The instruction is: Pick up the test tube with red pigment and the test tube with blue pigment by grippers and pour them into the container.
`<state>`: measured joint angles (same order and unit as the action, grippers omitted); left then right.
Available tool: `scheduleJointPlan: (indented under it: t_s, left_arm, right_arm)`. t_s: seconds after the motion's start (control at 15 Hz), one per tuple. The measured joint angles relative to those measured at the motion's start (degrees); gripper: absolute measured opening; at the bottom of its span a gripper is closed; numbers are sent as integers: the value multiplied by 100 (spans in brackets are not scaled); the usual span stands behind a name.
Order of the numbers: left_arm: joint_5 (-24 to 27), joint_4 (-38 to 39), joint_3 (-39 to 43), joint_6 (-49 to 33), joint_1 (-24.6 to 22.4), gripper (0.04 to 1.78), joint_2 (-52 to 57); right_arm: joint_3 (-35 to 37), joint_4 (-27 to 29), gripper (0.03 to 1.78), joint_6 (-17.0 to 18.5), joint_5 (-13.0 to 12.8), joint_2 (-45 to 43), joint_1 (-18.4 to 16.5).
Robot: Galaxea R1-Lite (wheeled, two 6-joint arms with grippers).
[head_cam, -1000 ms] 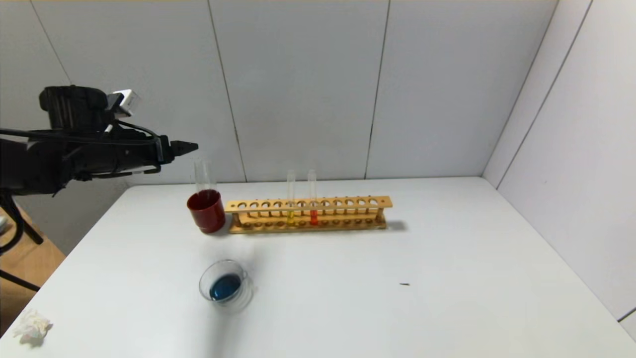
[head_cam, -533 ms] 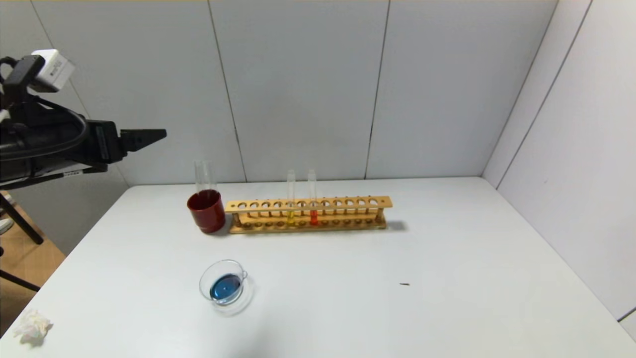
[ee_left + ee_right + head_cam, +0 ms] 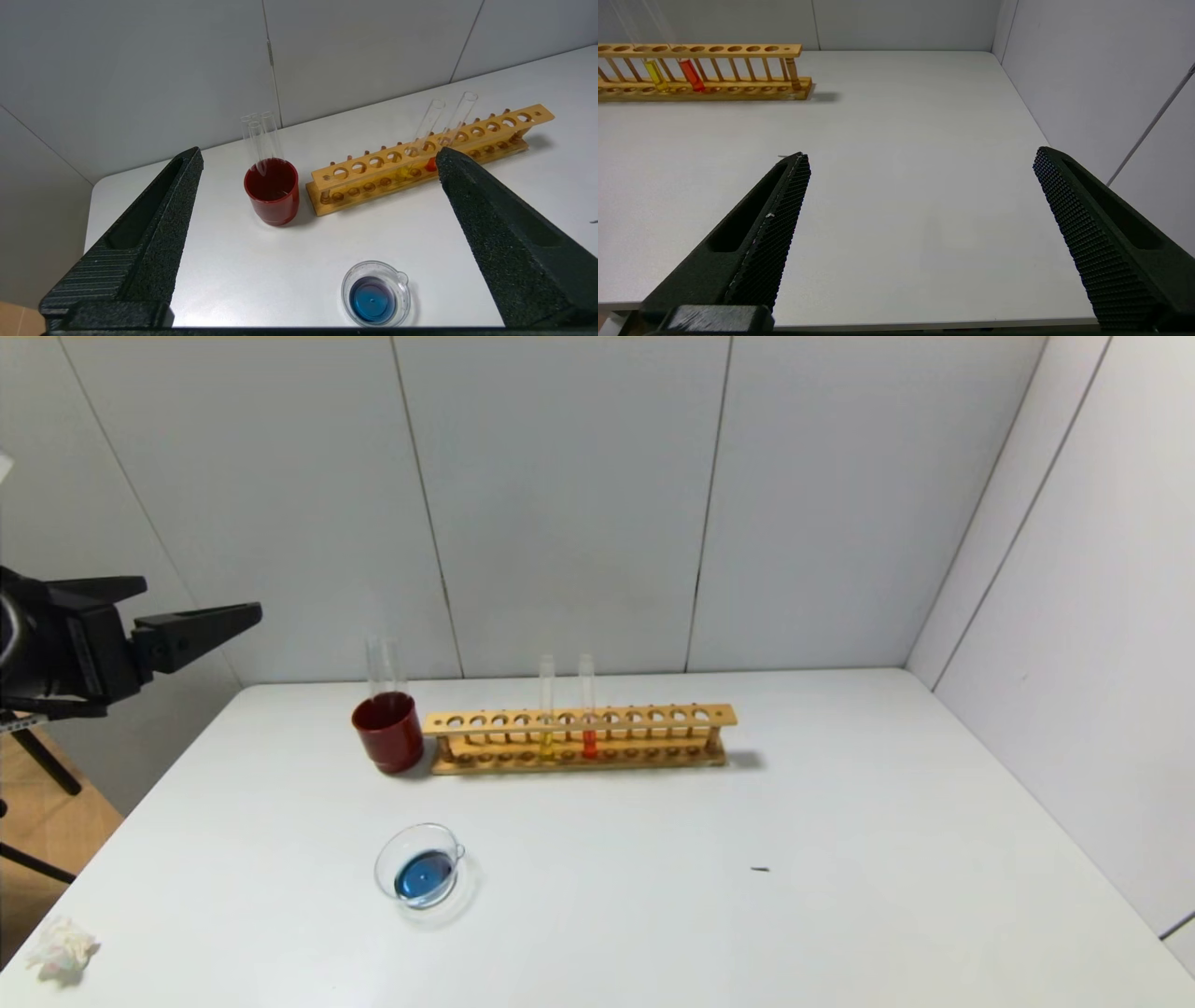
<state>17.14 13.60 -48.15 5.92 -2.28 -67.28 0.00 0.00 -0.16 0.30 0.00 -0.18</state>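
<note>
The container point(image 3: 380, 866), a small clear glass dish, holds blue liquid on the table's front left; it also shows in the left wrist view point(image 3: 346, 290). The test tube with red pigment point(image 3: 589, 739) stands in the wooden rack point(image 3: 653, 718), and shows in both wrist views point(image 3: 430, 164) point(image 3: 691, 74). No tube with blue liquid shows. Empty clear tubes point(image 3: 383, 665) stand in a dark red cup point(image 3: 388, 733). My left gripper point(image 3: 202, 596) is open and empty, high off the table's left edge, far from the cup point(image 3: 318, 151). My right gripper point(image 3: 920, 153) is open and empty above the table's near right.
A yellow-liquid tube point(image 3: 546, 741) stands in the rack beside the red one. A crumpled tissue point(image 3: 61, 948) lies at the front left corner. A small dark speck point(image 3: 760, 869) lies right of centre. White walls close the back and right side.
My left arm has drawn back to the left, away from the cup and its tubes, and turned at the wrist. The dish, cup and rack have not moved.
</note>
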Motion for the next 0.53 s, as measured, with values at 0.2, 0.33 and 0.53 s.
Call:
scheduleJointPlan:
  t_s: [0.2,0.33,0.53]
  left_arm:
    - [-6,1,329,0,16,175,372]
    - [-5,0,756,2,11,175,857]
    - [-6,-123,1387,2,5,175,1882]
  right_arm:
    - [0,0,175,0,2,0,0]
    - [0,0,175,0,2,0,0]
    - [0,0,175,2,2,0,2]
